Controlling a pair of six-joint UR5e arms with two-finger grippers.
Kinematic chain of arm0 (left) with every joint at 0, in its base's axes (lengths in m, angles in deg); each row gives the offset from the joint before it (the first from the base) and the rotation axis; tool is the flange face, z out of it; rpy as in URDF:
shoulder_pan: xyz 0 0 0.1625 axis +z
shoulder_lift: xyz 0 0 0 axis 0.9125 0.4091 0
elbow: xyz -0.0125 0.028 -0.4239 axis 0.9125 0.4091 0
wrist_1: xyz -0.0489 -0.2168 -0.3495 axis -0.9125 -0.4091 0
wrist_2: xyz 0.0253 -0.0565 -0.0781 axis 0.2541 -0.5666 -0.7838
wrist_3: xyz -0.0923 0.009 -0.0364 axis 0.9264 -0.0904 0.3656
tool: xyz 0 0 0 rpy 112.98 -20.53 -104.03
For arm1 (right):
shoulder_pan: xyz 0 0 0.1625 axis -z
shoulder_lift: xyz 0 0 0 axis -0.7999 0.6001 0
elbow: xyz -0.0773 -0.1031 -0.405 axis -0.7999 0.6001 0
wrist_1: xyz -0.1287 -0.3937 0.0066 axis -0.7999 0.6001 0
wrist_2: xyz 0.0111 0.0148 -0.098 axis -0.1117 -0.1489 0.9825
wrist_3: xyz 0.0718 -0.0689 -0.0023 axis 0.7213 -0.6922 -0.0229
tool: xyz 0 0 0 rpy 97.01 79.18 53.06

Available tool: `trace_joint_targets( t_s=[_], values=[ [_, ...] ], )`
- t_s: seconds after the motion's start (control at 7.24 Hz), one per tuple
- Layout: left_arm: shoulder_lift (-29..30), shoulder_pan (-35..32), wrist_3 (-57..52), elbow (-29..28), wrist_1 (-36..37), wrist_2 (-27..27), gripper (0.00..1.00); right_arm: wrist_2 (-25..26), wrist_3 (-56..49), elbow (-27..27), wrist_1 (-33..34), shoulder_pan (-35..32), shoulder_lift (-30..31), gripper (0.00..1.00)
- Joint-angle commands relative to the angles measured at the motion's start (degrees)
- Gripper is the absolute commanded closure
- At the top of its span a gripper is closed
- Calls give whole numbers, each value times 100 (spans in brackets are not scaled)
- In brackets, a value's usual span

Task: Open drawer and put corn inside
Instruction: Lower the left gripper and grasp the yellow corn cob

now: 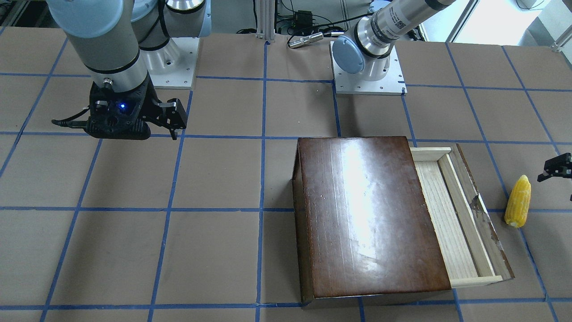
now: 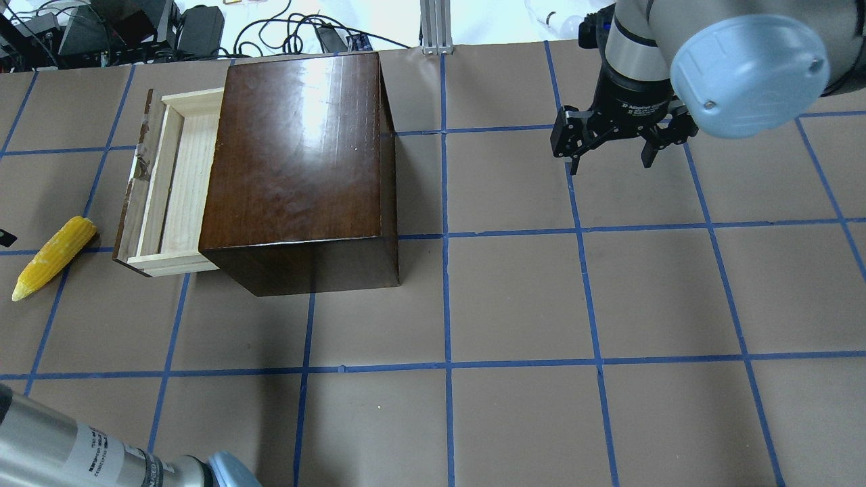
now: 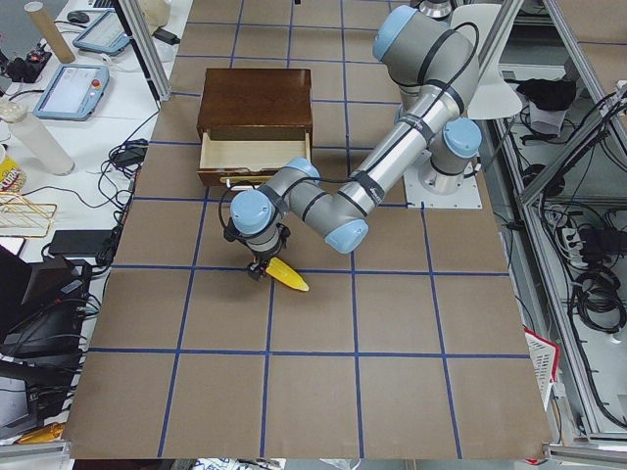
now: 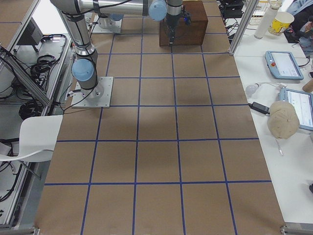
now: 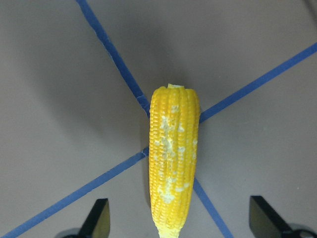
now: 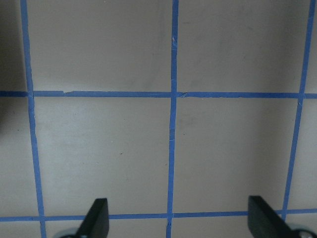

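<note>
The drawer point(image 1: 447, 214) stands pulled out of the dark-brown box point(image 1: 371, 214), its pale wood tray empty; it also shows in the overhead view point(image 2: 177, 182). The yellow corn point(image 1: 518, 201) lies on the table just beyond the drawer's scuffed front panel, also visible in the overhead view point(image 2: 54, 257). My left gripper point(image 5: 181, 220) is open and hovers over the corn point(image 5: 173, 158), a finger on either side of its near end, not touching it. My right gripper point(image 2: 611, 152) is open and empty, far from the box, over bare table point(image 6: 181, 220).
The table is brown paper with a blue tape grid. The box point(image 2: 298, 149) sits at the far left in the overhead view. Both arm bases point(image 1: 366, 76) stand at the robot's edge. Cables and equipment lie beyond the far edge.
</note>
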Motion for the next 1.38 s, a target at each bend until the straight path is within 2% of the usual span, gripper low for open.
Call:
trace_joint_targets(
  t_s=[0.0, 0.14, 0.41, 0.69, 0.97, 1.24],
  values=[
    [213, 152, -574, 17, 133, 11, 0, 0, 0, 0, 3, 0, 4, 0],
    [354, 187, -890, 26, 351, 20, 0, 0, 0, 0, 3, 0, 4, 0],
    [225, 109, -823, 253, 83, -67, 0, -9, 0, 0, 3, 0, -4, 0],
    [171, -101, -38, 535, 169, -51, 0, -9, 0, 0, 3, 0, -4, 0],
    [284, -427, 30, 588, 719, 11, 0, -18, 0, 0, -6, 0, 4, 0],
    [355, -428, -14, 632, 907, 3, 0, -18, 0, 0, -6, 0, -4, 0]
  ],
)
